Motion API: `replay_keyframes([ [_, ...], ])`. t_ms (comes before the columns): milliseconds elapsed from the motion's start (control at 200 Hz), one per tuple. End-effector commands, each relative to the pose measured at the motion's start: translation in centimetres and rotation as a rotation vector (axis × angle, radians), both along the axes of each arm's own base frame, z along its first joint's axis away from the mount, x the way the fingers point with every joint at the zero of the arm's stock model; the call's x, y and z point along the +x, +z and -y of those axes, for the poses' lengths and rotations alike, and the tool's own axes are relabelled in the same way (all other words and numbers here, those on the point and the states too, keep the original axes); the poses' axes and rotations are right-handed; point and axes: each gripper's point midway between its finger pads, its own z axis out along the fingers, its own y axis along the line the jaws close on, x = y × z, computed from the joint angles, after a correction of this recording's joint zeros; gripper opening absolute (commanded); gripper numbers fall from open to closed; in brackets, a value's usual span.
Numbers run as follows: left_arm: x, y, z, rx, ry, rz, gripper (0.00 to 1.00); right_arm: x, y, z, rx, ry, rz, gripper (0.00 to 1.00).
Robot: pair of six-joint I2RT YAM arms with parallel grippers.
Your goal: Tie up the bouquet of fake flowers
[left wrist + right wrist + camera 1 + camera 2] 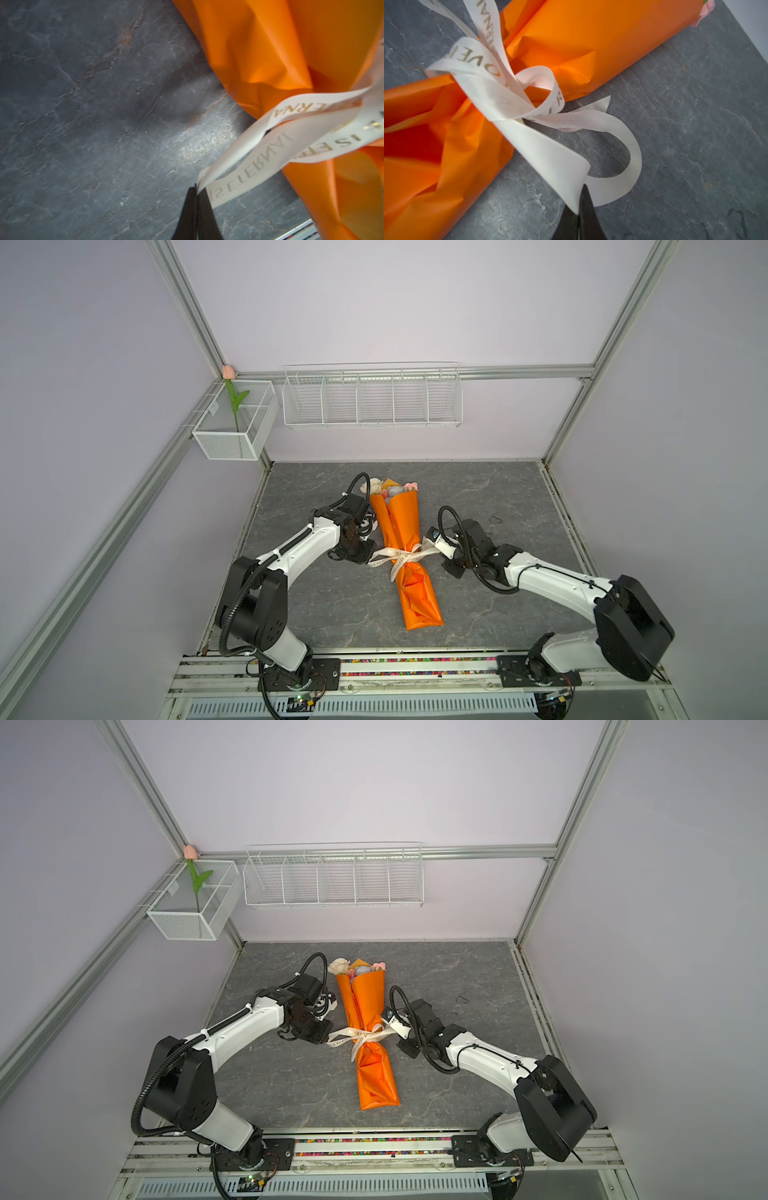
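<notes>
The bouquet of fake flowers (409,526) (368,1002) lies on the grey slate table, rolled in orange wrapping paper. Its small white, pink and blue blooms (388,488) point to the far side. A cream ribbon (405,558) (365,1038) with gold lettering is knotted round the narrow middle of the wrap. My left gripper (371,561) (196,189) is shut on the ribbon loop left of the bouquet. My right gripper (439,552) (583,191) is shut on the ribbon loop (612,166) on the right side. One cut ribbon end (600,102) lies loose on the table.
A single pink tulip (235,406) stands in a white mesh basket (224,443) on the left wall. A white wire rack (372,396) hangs on the back wall. A small dark loop (494,518) lies on the table right of my right wrist.
</notes>
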Motion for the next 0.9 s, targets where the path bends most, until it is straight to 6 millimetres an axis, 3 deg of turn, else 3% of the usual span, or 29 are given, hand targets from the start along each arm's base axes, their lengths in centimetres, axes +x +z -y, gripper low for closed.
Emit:
replay_keyframes([
  [0,0.6,0.0,-2.5,0.077,0.040,0.000,0.00,0.4,0.0,0.1,-0.003,-0.056,-0.041,0.06],
  [125,0.7,0.5,-2.0,0.038,0.022,-0.021,0.00,0.8,0.6,-0.1,0.027,-0.086,-0.058,0.06],
  [270,0.7,-0.1,-3.0,0.092,0.022,-0.020,0.00,2.2,1.4,0.7,0.017,-0.170,-0.066,0.06],
  [365,0.3,0.0,-1.6,0.017,-0.006,-0.050,0.01,2.0,1.8,-0.1,0.033,-0.151,-0.099,0.06],
  [425,0.3,0.2,-0.9,-0.026,0.001,-0.058,0.21,1.8,2.4,-1.1,0.078,-0.130,-0.121,0.06],
  [495,0.8,0.9,-0.7,-0.045,0.034,-0.018,0.27,1.9,3.0,-1.7,0.071,-0.112,-0.093,0.06],
  [535,1.4,1.6,-1.1,-0.038,0.069,0.029,0.43,2.0,3.2,-1.8,0.060,-0.111,-0.086,0.06],
  [600,1.9,2.8,-1.7,-0.033,0.112,0.090,0.60,1.8,3.2,-2.0,0.044,-0.095,-0.095,0.06],
  [655,2.2,3.9,-2.0,-0.037,0.134,0.132,0.63,1.7,3.1,-2.3,0.039,-0.087,-0.100,0.06],
  [730,1.6,5.2,-0.1,-0.178,0.122,0.154,0.62,1.5,2.8,-2.5,0.034,-0.077,-0.109,0.06],
  [805,-0.4,6.8,4.3,-0.434,0.032,0.129,0.45,1.5,2.6,-2.5,0.027,-0.080,-0.113,0.06],
  [895,-3.3,6.7,8.0,-0.496,-0.066,0.116,0.45,1.5,2.5,-2.5,0.022,-0.081,-0.113,0.06],
])
